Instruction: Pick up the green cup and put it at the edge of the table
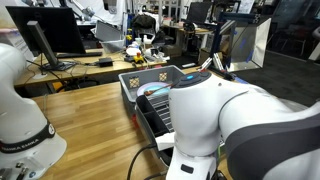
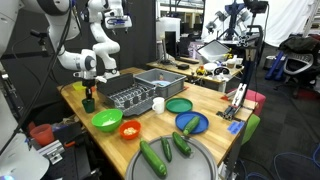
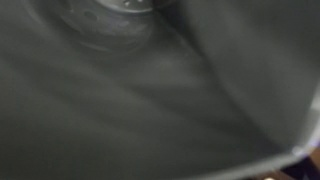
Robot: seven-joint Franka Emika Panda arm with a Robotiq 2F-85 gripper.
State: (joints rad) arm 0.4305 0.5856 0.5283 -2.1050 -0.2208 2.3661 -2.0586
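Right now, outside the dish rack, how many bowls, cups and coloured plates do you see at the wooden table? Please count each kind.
Bowls: 3, the green bowl, the orange bowl and the yellow-green bowl.
Cups: 2, the green cup and the white cup.
Plates: 2, the green plate and the blue plate.
Total: 7.

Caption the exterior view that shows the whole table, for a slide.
Franka arm with its pincer at the dark green cup near the wooden table edge, beside a grey dish rack.
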